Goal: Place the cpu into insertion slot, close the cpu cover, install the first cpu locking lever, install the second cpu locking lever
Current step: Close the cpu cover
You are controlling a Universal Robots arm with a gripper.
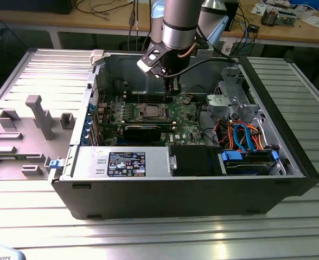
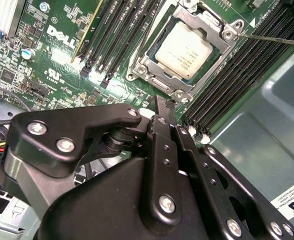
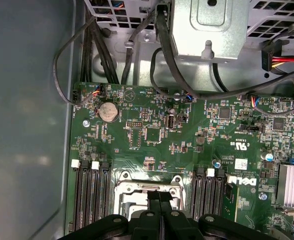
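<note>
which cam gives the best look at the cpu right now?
Second wrist view: the cpu is close, its silver top unobstructed inside the cpu cover. The exterior view shows it as a small distant square. In the first wrist view the jaws hide most of it.

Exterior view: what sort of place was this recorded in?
Probably a robotics lab or electronics workshop: an open computer case lies on a ribbed metal table, a robot arm reaches into it, and wooden workbenches behind carry cables.

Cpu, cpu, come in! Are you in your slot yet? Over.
Gripper jaws shut, empty, just beside cpu. Cpu seated, cpu cover down. Nothing in the way.
</note>
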